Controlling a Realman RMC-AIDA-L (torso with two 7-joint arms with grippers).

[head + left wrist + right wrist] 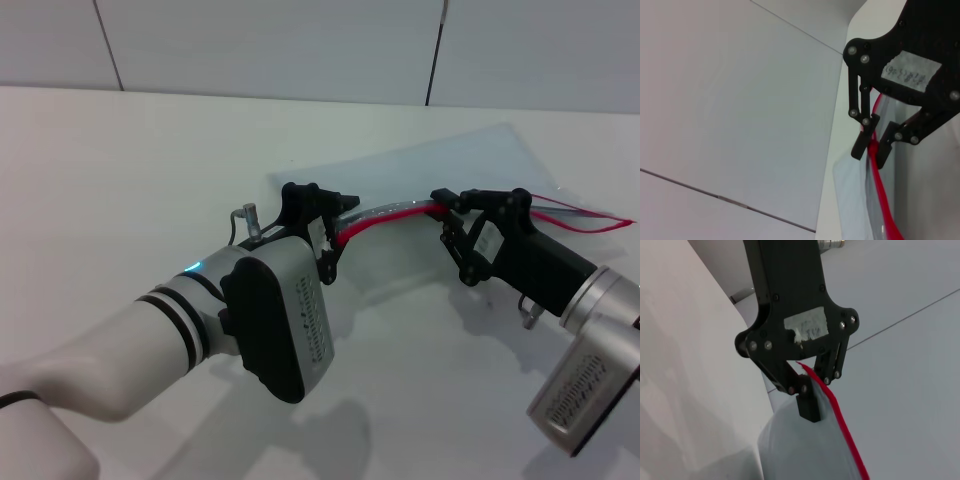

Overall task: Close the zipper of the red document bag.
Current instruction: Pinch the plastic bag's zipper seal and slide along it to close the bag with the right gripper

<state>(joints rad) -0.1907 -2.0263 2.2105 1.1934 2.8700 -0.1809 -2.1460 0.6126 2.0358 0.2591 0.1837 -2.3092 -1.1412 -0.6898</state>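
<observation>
The red document bag (470, 165), a pale translucent pouch, lies on the white table with its near edge lifted. Its red zipper (385, 219) runs along that edge and on to the far right corner. My left gripper (338, 212) is shut on the zipper's left part; in the left wrist view the gripper (871, 150) pinches the red strip (885, 200). My right gripper (447, 207) is shut on the zipper farther right, and in the right wrist view the gripper (812, 392) holds the bag (805, 450) by its red edge (850, 445). I cannot make out the slider tab.
The white table (120, 180) stretches out to the left and in front of the bag. A panelled wall (270, 45) stands behind the table's far edge.
</observation>
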